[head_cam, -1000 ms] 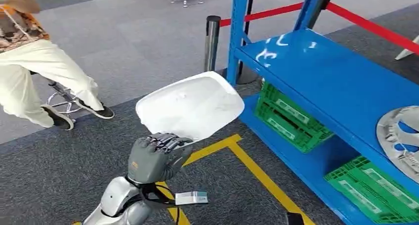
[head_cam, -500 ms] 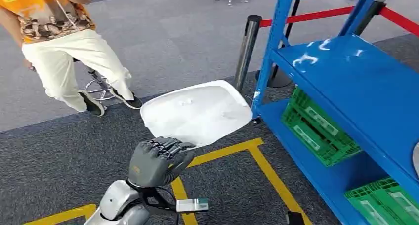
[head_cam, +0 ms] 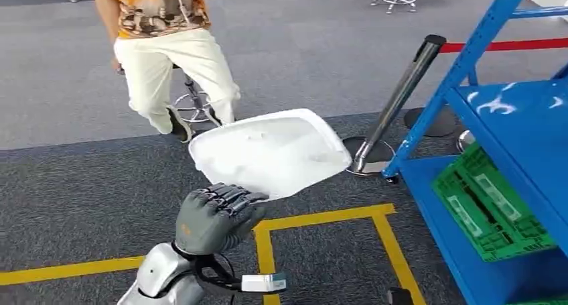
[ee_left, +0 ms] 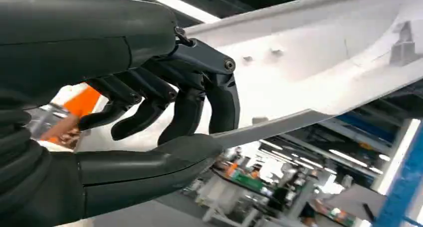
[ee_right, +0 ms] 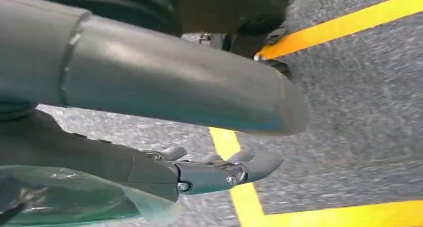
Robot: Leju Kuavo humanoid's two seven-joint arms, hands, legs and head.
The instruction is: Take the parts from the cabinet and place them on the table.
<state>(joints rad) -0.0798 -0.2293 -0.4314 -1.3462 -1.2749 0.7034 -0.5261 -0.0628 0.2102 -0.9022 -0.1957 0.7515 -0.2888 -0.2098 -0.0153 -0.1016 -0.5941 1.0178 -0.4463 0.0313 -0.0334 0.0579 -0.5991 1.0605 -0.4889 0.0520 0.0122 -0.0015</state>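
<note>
Left hand (head_cam: pixel 213 219) has 1 part, the white panel (head_cam: pixel 268 151), with its fingers (ee_left: pixel 219 102) clamped on the panel's near edge, thumb on one face and the rest on the other; the wrist view shows that clearly. Panel is carried in the air ahead of me, roughly flat with a slight tilt, over the grey carpet and the yellow floor tape (head_cam: pixel 321 218). Right hand (ee_right: pixel 219 173) hangs by my side over the floor, fingers loosely curled, nothing visible in them; I can't tell from that angle whether they're closed or just relaxed. The blue cabinet (head_cam: pixel 516 124) is off at the right edge of the head view, green crates (head_cam: pixel 489 208) on its lower shelf, so I judge the pickup is done for this part and I'm in transit. No bench in sight, so the placing is still to do, and any other parts in the cabinet remain. A person (head_cam: pixel 171 50) on a stool (head_cam: pixel 194 104) is ahead beyond the panel, and a stanchion post (head_cam: pixel 395 104) stands near the cabinet corner; both need a margin as I go.
</note>
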